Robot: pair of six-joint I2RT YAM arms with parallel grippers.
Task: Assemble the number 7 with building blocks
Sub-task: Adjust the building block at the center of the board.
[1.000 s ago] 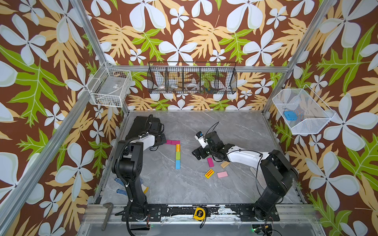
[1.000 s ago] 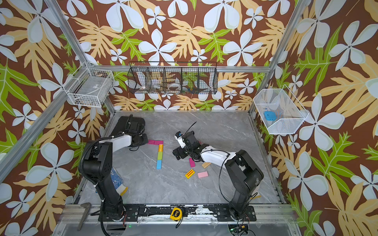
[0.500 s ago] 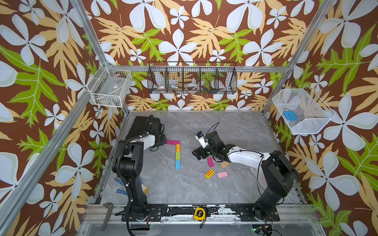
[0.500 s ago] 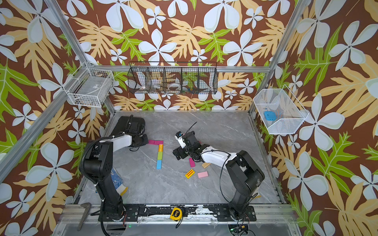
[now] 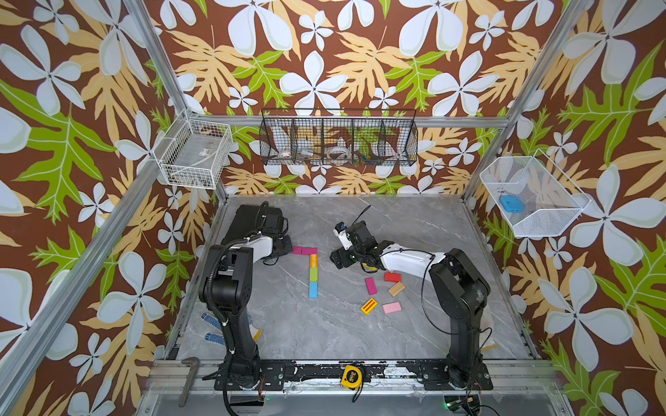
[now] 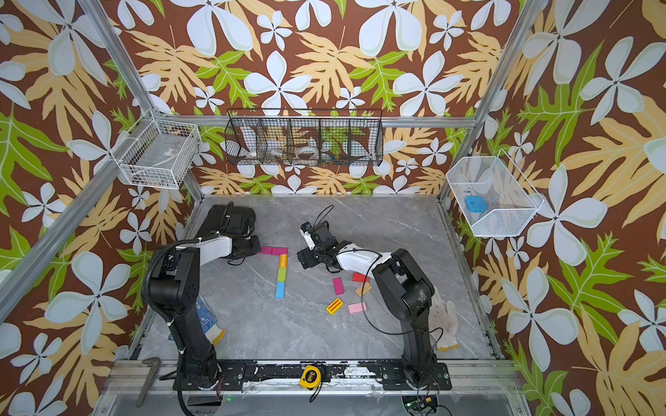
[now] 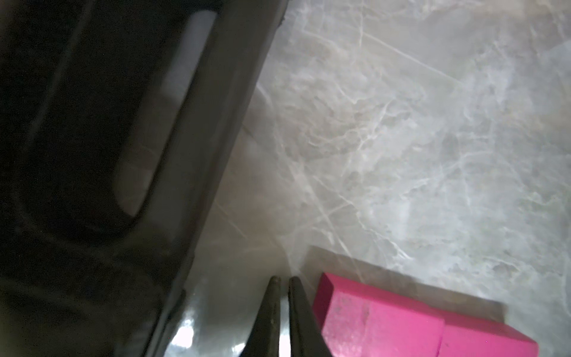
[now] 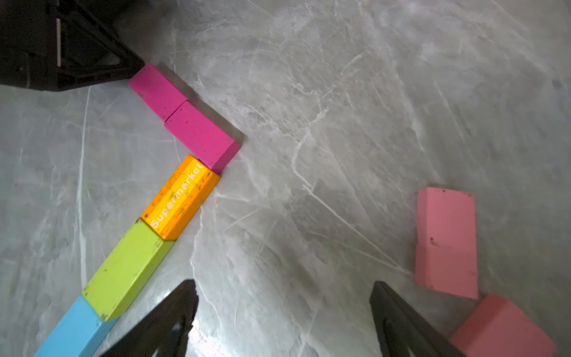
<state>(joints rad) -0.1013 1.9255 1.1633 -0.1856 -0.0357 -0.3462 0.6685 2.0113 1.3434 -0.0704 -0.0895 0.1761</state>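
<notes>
The orange block [image 5: 314, 260] heads a straight line with a green block [image 5: 313, 274] and a blue block [image 5: 313, 289]. Two magenta blocks [image 5: 304, 250] lie end to end across its far end, making a corner. The left gripper [image 7: 283, 278], pressed together and empty, sits just beside the magenta block farther from the orange block. The right gripper [image 8: 283, 282], spread and empty, hangs near the orange block's opposite side, several loose blocks [image 5: 370, 286] beyond it.
</notes>
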